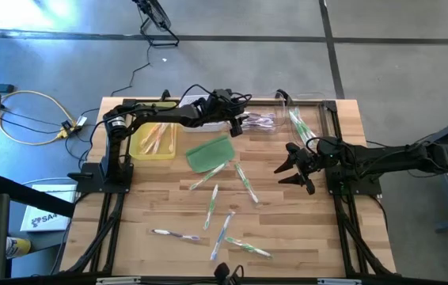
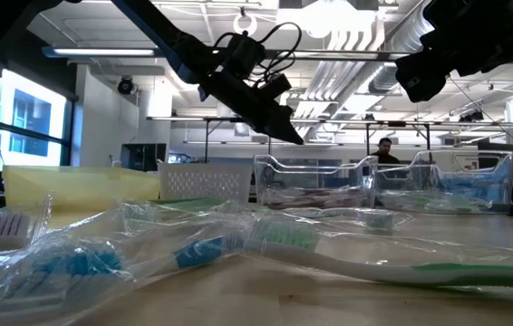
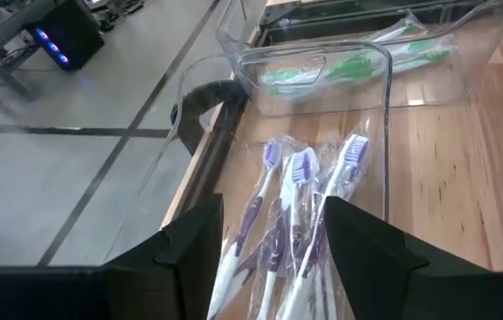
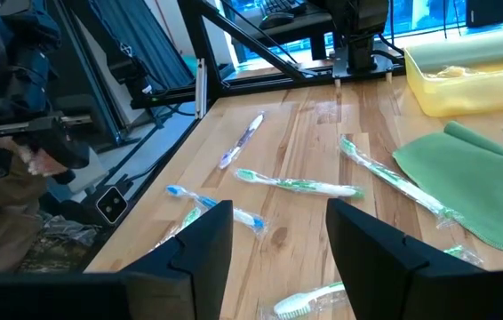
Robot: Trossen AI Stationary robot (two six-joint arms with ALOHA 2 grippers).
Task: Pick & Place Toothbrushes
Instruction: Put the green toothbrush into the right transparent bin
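While the left tool [image 1: 238,125] hangs over the far middle of the table [image 1: 303,229], its two dark fingers [image 3: 200,240] stand apart and hold nothing. Directly beneath it, in the left wrist view, a clear bin [image 3: 367,116] holds purple toothbrushes [image 3: 298,213] in shiny wrappers, lying side by side with their heads pointing away from the tool. A second clear bin [image 3: 465,36] just beyond it holds green toothbrushes [image 3: 349,67]. The right tool [image 1: 295,168] hovers above the right half of the table, also spread open and empty, facing the loose toothbrushes [image 1: 224,226] scattered across the middle and near part of the wood. These loose ones are green, blue and purple, some wrapped, lying at various angles and mostly apart from each other. A green pad [image 1: 209,153] lies near the table's centre, with one toothbrush at its near edge. A yellow tray [image 1: 151,142] sits to the left of the pad, under the left arm, with a few sticks inside whose kind I cannot tell. In the low view, a white slotted basket [image 2: 204,179] stands beside the clear bins.
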